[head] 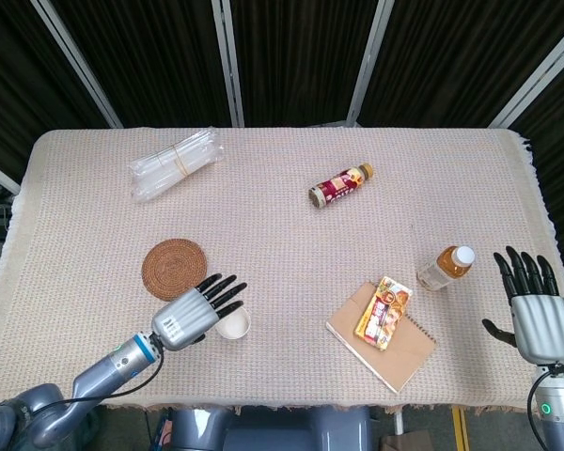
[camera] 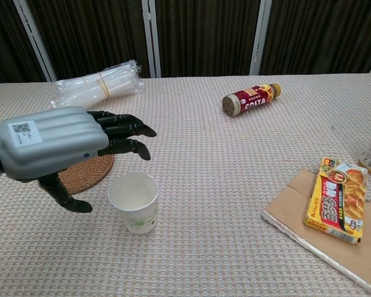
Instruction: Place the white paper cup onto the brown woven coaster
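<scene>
The white paper cup point(camera: 135, 203) stands upright near the table's front edge; in the head view the cup point(head: 235, 325) is partly covered by my left hand. The brown woven coaster point(head: 171, 266) lies just left of and behind it; in the chest view the coaster point(camera: 94, 168) is mostly hidden by the hand. My left hand point(head: 195, 308) point(camera: 59, 143) hovers open just left of the cup, fingers stretched out above its rim, not touching it. My right hand point(head: 532, 313) is open at the table's right edge, holding nothing.
A bundle of clear plastic point(head: 174, 163) lies at the back left. A red bottle point(head: 340, 186) lies on its side mid-back. An amber bottle point(head: 445, 268) stands at the right, near a brown notebook point(head: 395, 346) with a yellow box point(head: 383, 311) on it.
</scene>
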Controlling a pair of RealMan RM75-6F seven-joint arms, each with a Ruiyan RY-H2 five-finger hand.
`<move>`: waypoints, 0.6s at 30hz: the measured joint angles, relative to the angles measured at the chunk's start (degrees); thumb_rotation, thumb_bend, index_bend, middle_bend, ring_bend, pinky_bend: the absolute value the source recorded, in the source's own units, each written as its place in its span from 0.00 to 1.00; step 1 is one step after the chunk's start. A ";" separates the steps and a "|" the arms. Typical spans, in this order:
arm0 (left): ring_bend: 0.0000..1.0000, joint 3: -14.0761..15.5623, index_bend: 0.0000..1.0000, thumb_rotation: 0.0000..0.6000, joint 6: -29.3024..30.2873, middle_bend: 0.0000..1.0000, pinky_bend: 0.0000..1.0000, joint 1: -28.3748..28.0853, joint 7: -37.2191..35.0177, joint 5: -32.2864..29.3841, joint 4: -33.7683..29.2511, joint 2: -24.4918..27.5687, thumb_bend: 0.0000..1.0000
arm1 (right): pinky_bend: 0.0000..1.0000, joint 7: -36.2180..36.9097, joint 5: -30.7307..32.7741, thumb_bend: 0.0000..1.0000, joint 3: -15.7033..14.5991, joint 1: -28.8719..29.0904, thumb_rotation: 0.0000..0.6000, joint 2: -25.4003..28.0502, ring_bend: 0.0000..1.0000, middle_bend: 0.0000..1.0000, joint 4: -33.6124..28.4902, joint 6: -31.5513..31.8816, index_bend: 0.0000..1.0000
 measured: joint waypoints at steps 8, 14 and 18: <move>0.23 -0.91 0.33 1.00 -3.34 0.23 0.36 -3.57 1.75 -3.29 3.95 -5.38 0.04 | 0.00 0.89 1.09 0.00 1.26 -0.37 1.00 0.20 0.00 0.00 0.85 -0.85 0.00; 0.36 -0.56 0.51 1.00 -4.31 0.41 0.46 -4.81 2.94 -5.19 4.30 -6.92 0.05 | 0.00 1.88 1.29 0.00 1.94 -0.62 1.00 0.47 0.00 0.00 1.16 -1.33 0.00; 0.36 -0.52 0.51 1.00 -4.21 0.41 0.46 -4.95 5.10 -6.94 3.46 -6.74 0.06 | 0.00 2.56 1.27 0.00 2.21 -0.75 1.00 0.66 0.00 0.00 1.28 -1.70 0.00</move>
